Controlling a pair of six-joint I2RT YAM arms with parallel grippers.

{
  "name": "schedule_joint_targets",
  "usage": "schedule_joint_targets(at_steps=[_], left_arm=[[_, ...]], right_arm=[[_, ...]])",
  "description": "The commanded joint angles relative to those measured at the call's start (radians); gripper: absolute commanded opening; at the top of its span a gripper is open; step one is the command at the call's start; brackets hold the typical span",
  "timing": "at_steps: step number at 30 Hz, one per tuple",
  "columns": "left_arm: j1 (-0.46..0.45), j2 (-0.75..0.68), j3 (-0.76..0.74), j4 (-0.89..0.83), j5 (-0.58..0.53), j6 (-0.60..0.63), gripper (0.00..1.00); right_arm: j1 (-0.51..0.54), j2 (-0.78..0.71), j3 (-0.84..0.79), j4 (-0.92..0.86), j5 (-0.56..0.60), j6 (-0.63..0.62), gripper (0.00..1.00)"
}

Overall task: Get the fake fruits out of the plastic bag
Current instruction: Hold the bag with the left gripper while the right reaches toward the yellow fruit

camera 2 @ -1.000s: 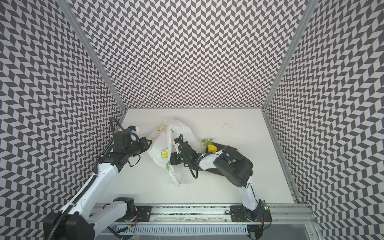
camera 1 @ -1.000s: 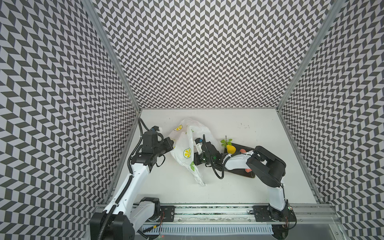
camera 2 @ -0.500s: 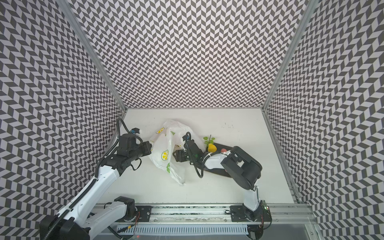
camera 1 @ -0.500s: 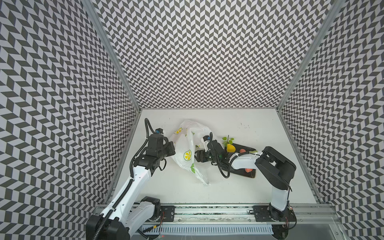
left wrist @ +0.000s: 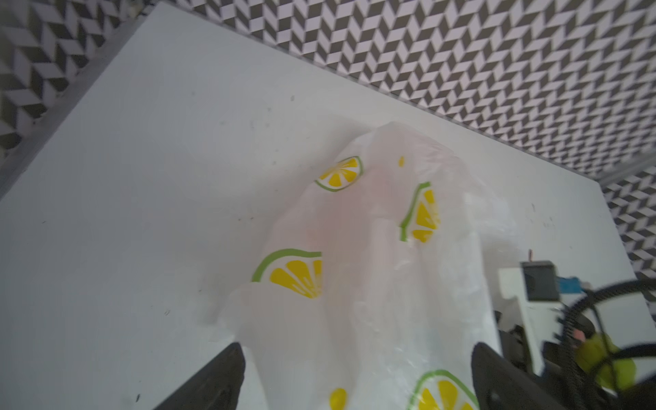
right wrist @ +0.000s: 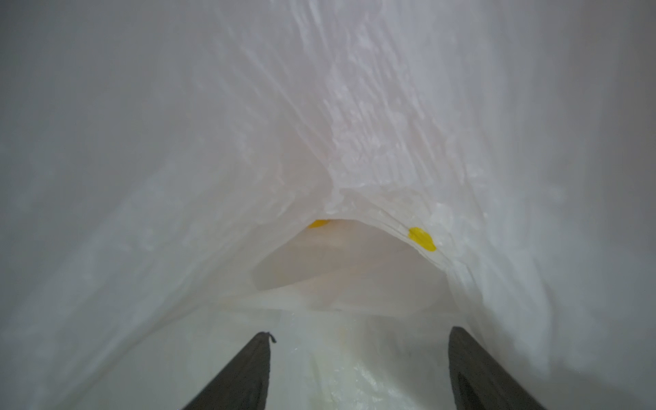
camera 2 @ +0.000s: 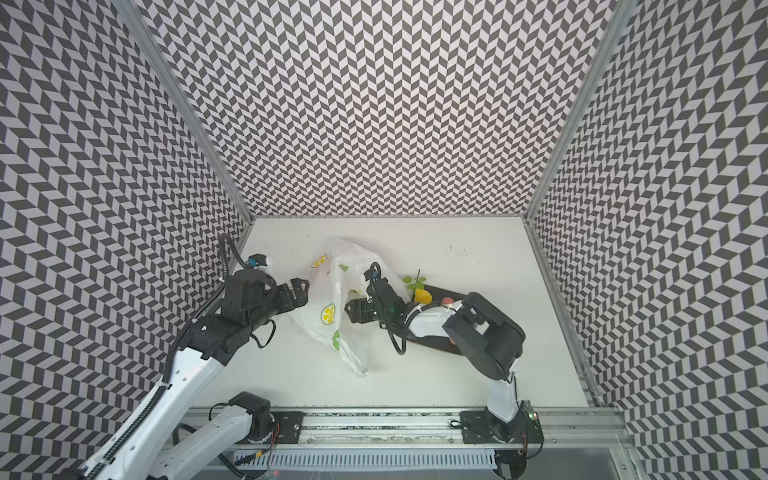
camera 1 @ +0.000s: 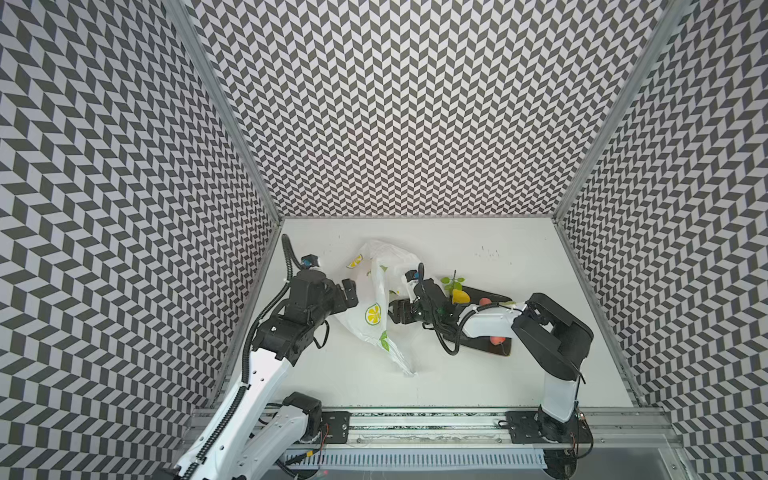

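Left hand [camera 1: 351, 293] had released, jaws spread beside plastic bag [camera 1: 376, 309] on counter [camera 1: 457, 382]; right hand [right wrist: 360, 333] open inside it. Fake fruits [camera 1: 459, 296] beside bag looked light, hard and slick; pinch mid-body.

Bright, even light, soft shadows; plastic bag [right wrist: 355, 142] looks blurred in wrist views.

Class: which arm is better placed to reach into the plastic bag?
Likely right: the right gripper, open, looks into the mouth of the plastic bag; the left gripper, open, sits outside its wall.
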Motion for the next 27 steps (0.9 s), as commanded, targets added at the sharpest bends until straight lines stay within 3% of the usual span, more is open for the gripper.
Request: schedule_joint_targets(at_steps=[1, 5, 8, 14, 22, 27], left_arm=[[-0.227, 0.065, 0.095, -0.168, -0.229, -0.084, 1.0], [-0.473, 0.186, 0.189, -0.327, -0.397, -0.169, 1.0], [-0.549, 0.273, 0.222, -0.436, -0.438, -0.207, 1.0], [-0.553, 0.29, 0.164, -0.41, -0.42, -0.209, 0.99], [-0.508, 0.356, 0.142, -0.319, -0.359, -0.142, 0.82], [-0.442, 0.357, 0.1, -0.219, -0.278, -0.075, 0.81]], right_arm=[[-0.007, -0.015, 0.002, 0.073, -0.04, 0.013, 0.77], [-0.016, -0.003, -0.033, 0.123, -0.081, 0.043, 0.76], [-0.019, -0.009, -0.055, 0.15, -0.092, 0.059, 0.76], [-0.029, -0.01, -0.076, 0.17, -0.102, 0.089, 0.74], [-0.036, -0.011, -0.081, 0.185, -0.114, 0.112, 0.72], [-0.036, -0.007, -0.04, 0.165, -0.126, 0.122, 0.72]])
